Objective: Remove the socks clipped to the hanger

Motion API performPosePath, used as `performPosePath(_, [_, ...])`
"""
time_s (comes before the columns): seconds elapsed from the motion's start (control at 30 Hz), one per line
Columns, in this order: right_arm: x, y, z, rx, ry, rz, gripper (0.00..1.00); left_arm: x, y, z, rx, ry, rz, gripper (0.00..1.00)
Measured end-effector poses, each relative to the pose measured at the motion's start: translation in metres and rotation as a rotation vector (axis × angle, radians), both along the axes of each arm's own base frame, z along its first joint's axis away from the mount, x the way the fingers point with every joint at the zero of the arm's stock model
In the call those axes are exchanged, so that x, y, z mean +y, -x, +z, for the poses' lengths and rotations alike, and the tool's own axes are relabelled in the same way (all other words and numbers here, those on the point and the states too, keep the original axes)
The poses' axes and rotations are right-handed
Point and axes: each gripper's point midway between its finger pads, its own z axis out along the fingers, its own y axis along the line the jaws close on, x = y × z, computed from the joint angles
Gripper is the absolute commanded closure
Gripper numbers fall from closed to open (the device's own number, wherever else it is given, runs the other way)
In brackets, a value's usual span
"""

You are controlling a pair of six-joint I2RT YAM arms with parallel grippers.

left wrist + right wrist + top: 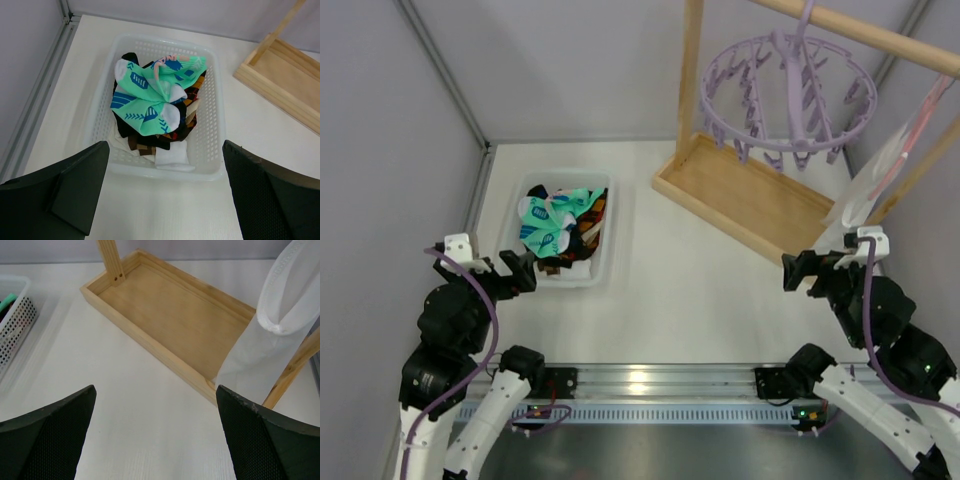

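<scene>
Both empty, the left tool (518, 272) and right tool (798, 272) gape wide; mint-teal, black and argyle socks (555, 228) fill the white plastic basket (602, 262); another reach could snag pegs on the bare round lavender plastic hanger (792, 85), unhooking it.

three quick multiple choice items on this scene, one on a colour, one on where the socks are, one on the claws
1. The hanger is which colour? A green B lavender C red
2. Where do the socks lie? A in the white basket B clipped on the hanger C on the floor
3. Both claws are? A shut on a sock B shut, empty C open, empty
Key: B, its ring and pegs are pale purple; A, the pile fills the basket; C, left claw and right claw gape with nothing between.
</scene>
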Motion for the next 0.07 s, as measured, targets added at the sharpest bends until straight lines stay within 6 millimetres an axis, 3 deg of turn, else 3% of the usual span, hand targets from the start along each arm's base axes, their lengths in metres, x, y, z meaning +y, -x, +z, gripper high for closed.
performPosePath(0.07, [0.0007, -0.0008, -0.0009, 0.004, 0.004, 0.000, 0.01, 0.0007, -0.0001, 0.0000, 0.000, 0.000, 0.004, 0.02])
